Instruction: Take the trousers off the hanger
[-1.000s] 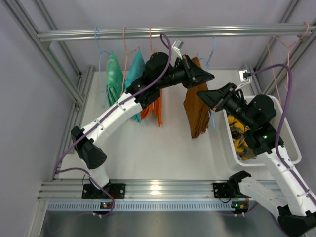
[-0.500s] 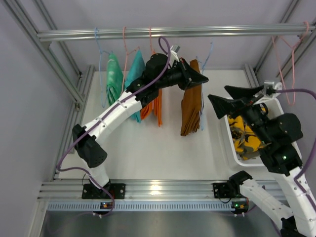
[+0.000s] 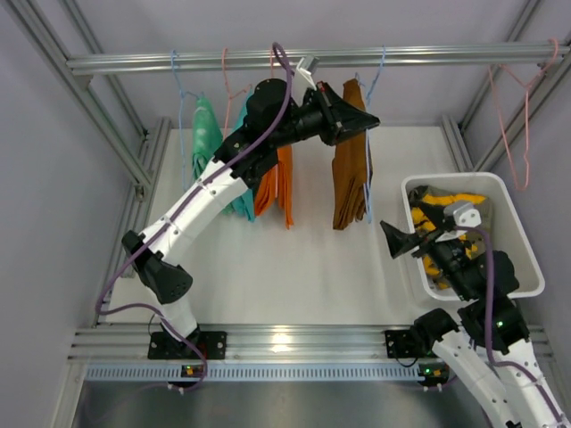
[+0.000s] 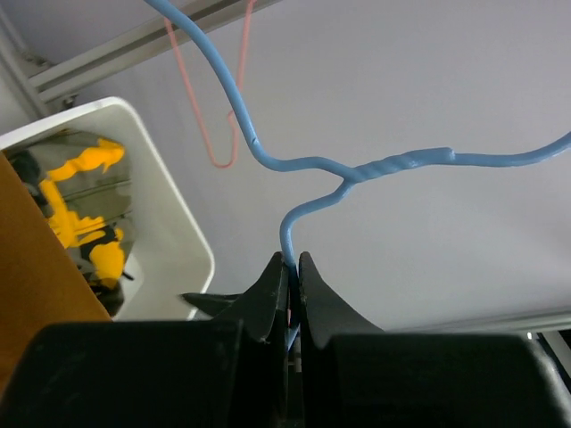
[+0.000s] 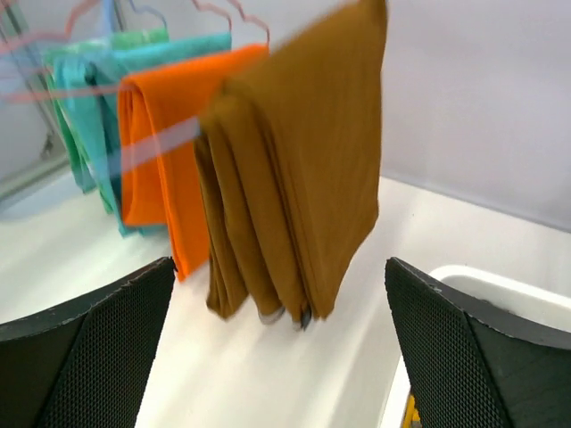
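Brown trousers [image 3: 350,178] hang folded over a blue wire hanger [image 3: 367,192] below the rail. My left gripper [image 3: 355,118] is up at the top of that hanger, shut on its blue wire [image 4: 289,241] just under the twisted neck. Orange trousers [image 3: 284,192], teal trousers [image 3: 243,134] and green trousers [image 3: 206,143] hang to its left. My right gripper [image 3: 401,239] is low beside the bin, open and empty. In the right wrist view the brown trousers [image 5: 294,178] hang ahead of it, apart from the fingers [image 5: 89,357].
A white bin [image 3: 526,250] at the right holds yellow-and-dark patterned trousers [image 3: 439,245]. An empty pink hanger [image 3: 522,116] hangs at the far right. The metal rail [image 3: 428,57] spans the back, and frame posts stand at both sides.
My right gripper opened wide and drew back and down from the brown trousers to beside the bin. My left gripper moved slightly back toward the rail with the hanger, and the trousers swung left.
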You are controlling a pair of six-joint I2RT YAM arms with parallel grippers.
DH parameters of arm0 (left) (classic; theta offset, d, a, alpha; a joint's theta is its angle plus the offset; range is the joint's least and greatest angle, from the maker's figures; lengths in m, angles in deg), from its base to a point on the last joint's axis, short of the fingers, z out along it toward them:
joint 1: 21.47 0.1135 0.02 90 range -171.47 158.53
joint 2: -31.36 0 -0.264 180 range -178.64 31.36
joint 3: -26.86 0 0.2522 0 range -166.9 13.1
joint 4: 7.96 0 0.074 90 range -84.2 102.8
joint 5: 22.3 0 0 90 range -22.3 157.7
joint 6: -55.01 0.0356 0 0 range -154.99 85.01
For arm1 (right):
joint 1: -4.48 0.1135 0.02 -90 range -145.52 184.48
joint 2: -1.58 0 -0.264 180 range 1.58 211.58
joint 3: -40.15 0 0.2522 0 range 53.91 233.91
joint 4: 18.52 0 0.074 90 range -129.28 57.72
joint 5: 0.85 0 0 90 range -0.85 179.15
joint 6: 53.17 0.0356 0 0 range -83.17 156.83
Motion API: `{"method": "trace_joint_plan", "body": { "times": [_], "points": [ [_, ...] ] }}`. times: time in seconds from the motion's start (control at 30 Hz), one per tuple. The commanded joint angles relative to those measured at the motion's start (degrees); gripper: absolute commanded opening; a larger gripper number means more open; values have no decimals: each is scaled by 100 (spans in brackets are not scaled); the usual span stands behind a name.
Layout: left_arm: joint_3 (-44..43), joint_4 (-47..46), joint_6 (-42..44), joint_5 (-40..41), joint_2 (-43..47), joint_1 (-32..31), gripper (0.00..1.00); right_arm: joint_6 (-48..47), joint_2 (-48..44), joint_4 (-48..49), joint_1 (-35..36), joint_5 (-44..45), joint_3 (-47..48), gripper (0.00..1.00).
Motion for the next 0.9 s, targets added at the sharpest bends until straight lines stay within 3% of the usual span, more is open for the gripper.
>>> {"method": "trace_joint_plan", "body": {
  "times": [0.0,0.27,0.4,0.6,0.87],
  "points": [
    [-912,-1309,39,-75,504,0,0,-514,-316,116,45,-268,-513,99],
    [-1512,-1344,-137,-66,354,0,0,-699,-229,757,54,-884,-1235,99],
    [-1749,-1362,-242,-49,301,0,0,-805,25,1721,54,-1042,-1658,100],
    [-1750,-1274,-251,-40,371,0,0,-594,868,2585,63,-1367,-1527,99],
    [-1732,-1256,-269,-14,372,0,0,-488,1484,2973,265,-1508,-1219,99]
  ]
}}
